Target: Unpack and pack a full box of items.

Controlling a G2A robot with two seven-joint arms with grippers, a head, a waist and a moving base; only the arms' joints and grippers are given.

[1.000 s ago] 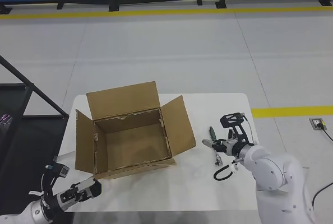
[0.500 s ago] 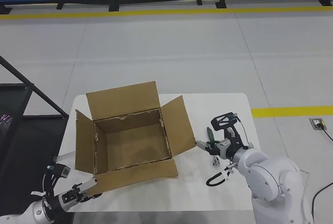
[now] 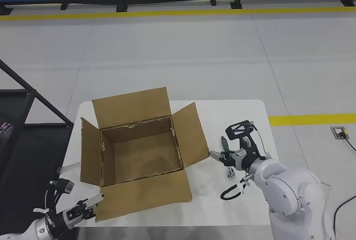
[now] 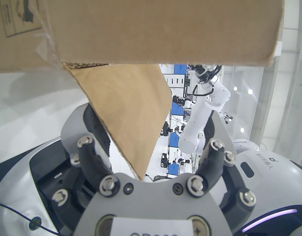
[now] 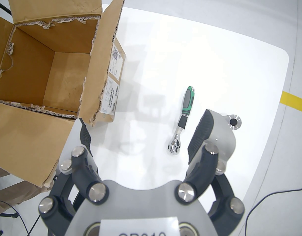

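An open cardboard box stands on the white table, all flaps spread and its inside bare. A ratchet wrench with a green and black handle lies on the table to the box's right; the wrench sits just beyond my right gripper. My right gripper hovers open above the table, the wrench lying close to one finger. My left gripper is at the table's front left, open, with the corner of the box's front flap between its fingers.
The front flap ends just short of the table's front edge. A black metal frame stands left of the table. Bare tabletop lies behind the wrench, and another metal tool lies to its right.
The front flap has swung outward and down, and my left gripper has dipped slightly with it. My right gripper shifted left toward the wrench, then held still.
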